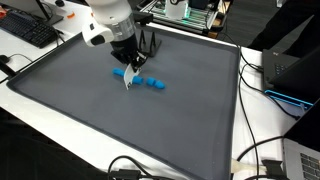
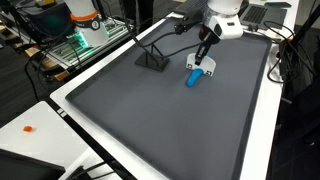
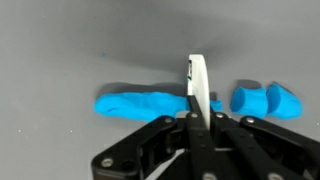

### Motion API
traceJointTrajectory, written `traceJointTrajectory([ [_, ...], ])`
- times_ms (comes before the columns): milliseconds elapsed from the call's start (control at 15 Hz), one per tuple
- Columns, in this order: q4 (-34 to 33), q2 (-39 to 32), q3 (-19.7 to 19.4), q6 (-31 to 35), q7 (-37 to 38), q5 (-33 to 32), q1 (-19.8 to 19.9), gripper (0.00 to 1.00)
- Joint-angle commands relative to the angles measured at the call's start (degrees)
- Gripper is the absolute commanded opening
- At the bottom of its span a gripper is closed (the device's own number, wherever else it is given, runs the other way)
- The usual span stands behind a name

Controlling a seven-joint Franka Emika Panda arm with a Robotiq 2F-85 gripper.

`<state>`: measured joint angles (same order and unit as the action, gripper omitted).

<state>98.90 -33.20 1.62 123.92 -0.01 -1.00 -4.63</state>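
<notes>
My gripper (image 3: 197, 112) is shut on a thin white blade (image 3: 199, 82) that stands on edge and points down at the mat. The blade tip meets a long roll of blue dough (image 3: 138, 103) near its right end. Two cut blue pieces (image 3: 265, 100) lie just to the right of the blade in the wrist view. In an exterior view the gripper (image 1: 128, 72) hangs over the blue dough (image 1: 122, 72), with cut pieces (image 1: 152, 83) beside it. In an exterior view the gripper (image 2: 203, 56) stands over the dough (image 2: 194, 77).
A large dark grey mat (image 1: 120, 120) covers the white table (image 2: 30, 125). A small black stand (image 2: 152, 60) sits on the mat near the dough. A keyboard (image 1: 25, 30), cables and lab gear ring the table edges.
</notes>
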Motion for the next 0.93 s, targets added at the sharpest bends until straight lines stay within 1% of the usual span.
traceJointTrajectory([
  [0, 1.0, -1.7, 0.5, 1.1, -1.1, 0.2, 0.8, 0.01],
  [267, 1.9, -0.7, 1.9, 0.4, -2.9, 2.9, 1.9, 0.01],
  [867, 2.5, 0.7, 2.4, -1.9, -3.8, 4.4, 2.4, 0.01],
])
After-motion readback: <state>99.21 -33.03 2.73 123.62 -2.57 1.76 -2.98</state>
